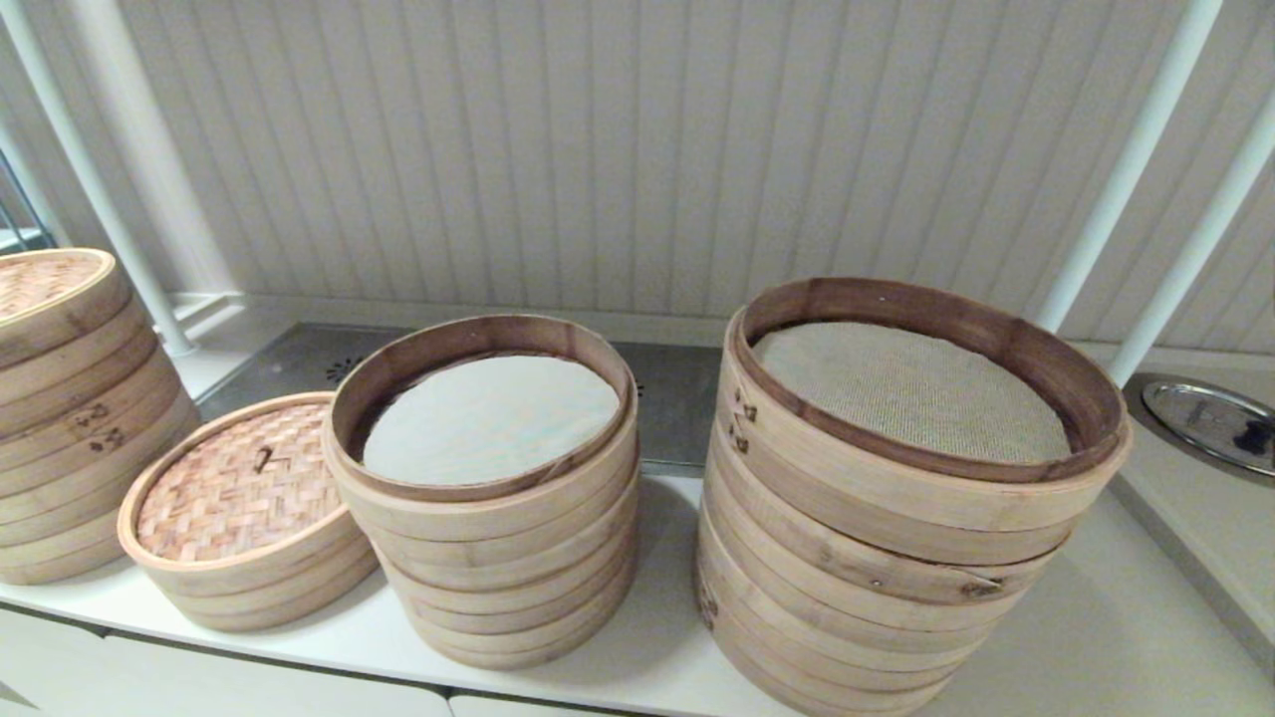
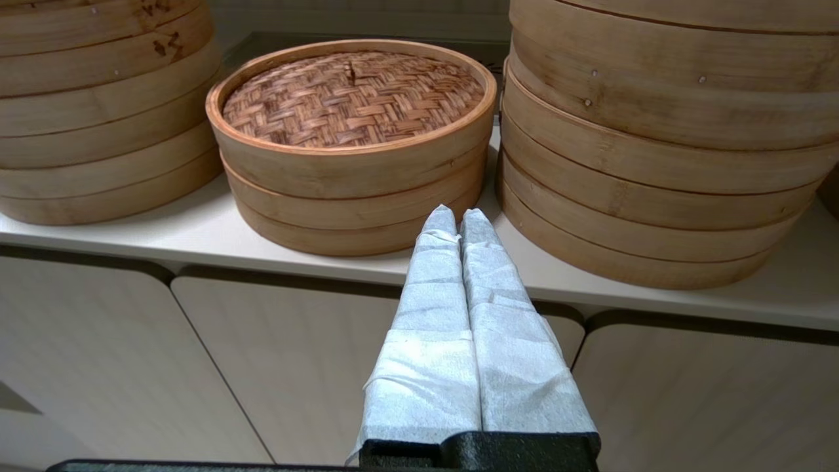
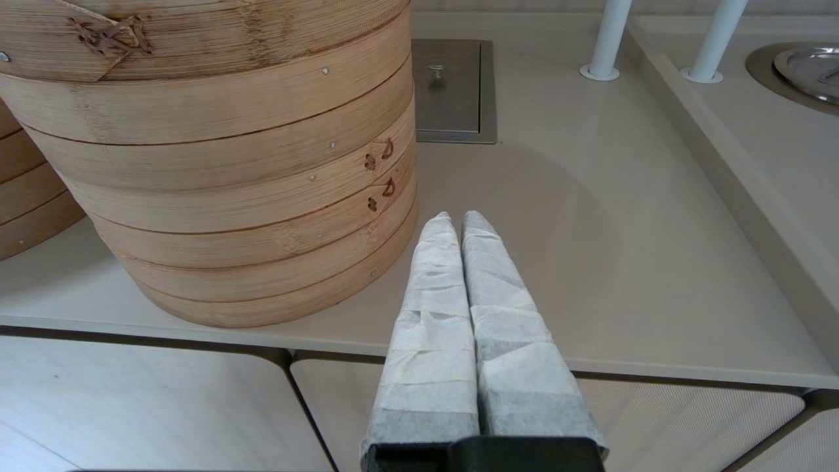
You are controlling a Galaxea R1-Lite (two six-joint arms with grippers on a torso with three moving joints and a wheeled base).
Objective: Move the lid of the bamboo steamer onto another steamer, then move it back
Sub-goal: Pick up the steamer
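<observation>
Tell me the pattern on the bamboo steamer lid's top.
Brown basket-weave on the bamboo steamer lid, clearest in the left wrist view.

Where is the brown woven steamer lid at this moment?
In the head view, the bamboo steamer lid sits on a low steamer at the counter's left, between the tall left stack and the white-lined middle stack.

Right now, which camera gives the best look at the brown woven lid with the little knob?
The left wrist view: the bamboo steamer lid sits close and central, weave and rim sharp, beyond the shut left end effector. The head view shows it smaller, partly hidden by the neighbouring stack. The right wrist view misses it.
</observation>
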